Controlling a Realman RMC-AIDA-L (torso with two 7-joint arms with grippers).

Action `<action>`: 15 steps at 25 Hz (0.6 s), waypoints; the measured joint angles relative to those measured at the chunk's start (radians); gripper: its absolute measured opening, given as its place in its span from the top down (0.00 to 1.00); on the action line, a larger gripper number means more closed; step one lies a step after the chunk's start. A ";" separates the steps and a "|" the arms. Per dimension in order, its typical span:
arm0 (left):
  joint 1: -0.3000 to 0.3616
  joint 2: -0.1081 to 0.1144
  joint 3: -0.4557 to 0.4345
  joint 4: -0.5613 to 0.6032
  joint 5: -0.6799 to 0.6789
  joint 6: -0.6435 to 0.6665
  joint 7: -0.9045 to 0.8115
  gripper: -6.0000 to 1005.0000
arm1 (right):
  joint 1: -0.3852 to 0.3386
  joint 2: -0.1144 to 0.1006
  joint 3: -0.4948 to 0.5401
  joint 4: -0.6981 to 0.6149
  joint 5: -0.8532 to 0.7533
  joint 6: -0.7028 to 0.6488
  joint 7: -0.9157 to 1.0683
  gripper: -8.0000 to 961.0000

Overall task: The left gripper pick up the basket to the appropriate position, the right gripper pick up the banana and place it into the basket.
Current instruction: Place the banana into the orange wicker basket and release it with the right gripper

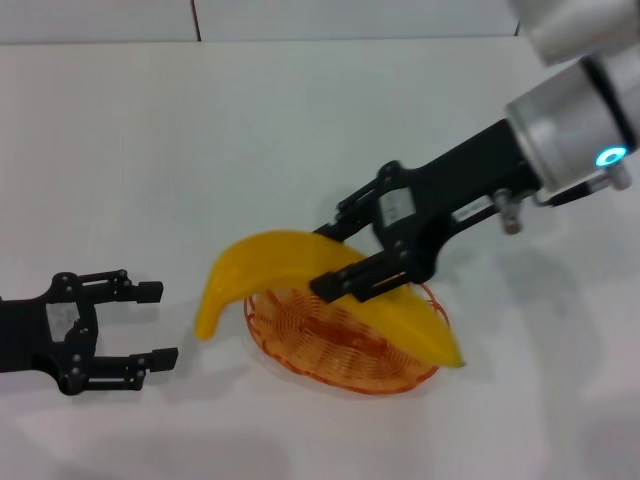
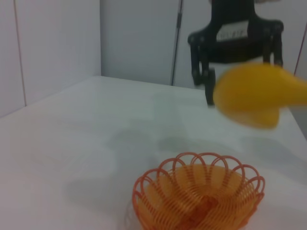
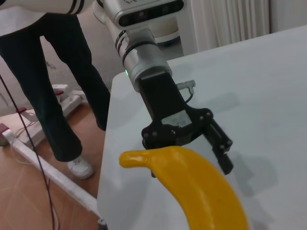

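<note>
The orange wire basket [image 1: 345, 345] sits on the white table, also seen in the left wrist view as the basket [image 2: 199, 196]. My right gripper [image 1: 345, 258] is shut on the middle of the yellow banana [image 1: 270, 262] and holds it in the air over the basket. From the left wrist the banana [image 2: 254, 93] hangs well above the basket rim without touching it. My left gripper [image 1: 158, 323] is open and empty above the table to the left, a short gap from the basket. The right wrist view shows the banana [image 3: 192, 184] close up with the left gripper [image 3: 189, 143] behind it.
The white table [image 1: 300, 120] stretches behind and to both sides of the basket. In the right wrist view the table edge [image 3: 108, 158] runs behind the left arm, and a person in dark trousers [image 3: 62, 72] stands on the floor beyond it.
</note>
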 joint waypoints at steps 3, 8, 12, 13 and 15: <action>-0.001 -0.001 -0.003 0.000 -0.001 -0.001 0.001 0.20 | 0.028 -0.001 -0.066 0.081 0.010 0.075 0.005 0.41; -0.003 -0.003 -0.021 0.000 -0.001 -0.001 0.003 0.20 | 0.096 -0.005 -0.106 0.257 -0.014 0.173 0.004 0.39; -0.004 -0.003 -0.022 0.000 0.000 -0.001 0.004 0.20 | 0.111 -0.005 -0.104 0.287 -0.043 0.182 0.007 0.38; -0.004 -0.003 -0.022 0.000 0.000 -0.002 0.004 0.20 | 0.111 -0.005 -0.104 0.286 -0.043 0.177 0.007 0.38; -0.004 -0.003 -0.022 0.000 0.000 -0.008 0.004 0.20 | 0.111 -0.006 -0.103 0.282 -0.042 0.172 0.007 0.37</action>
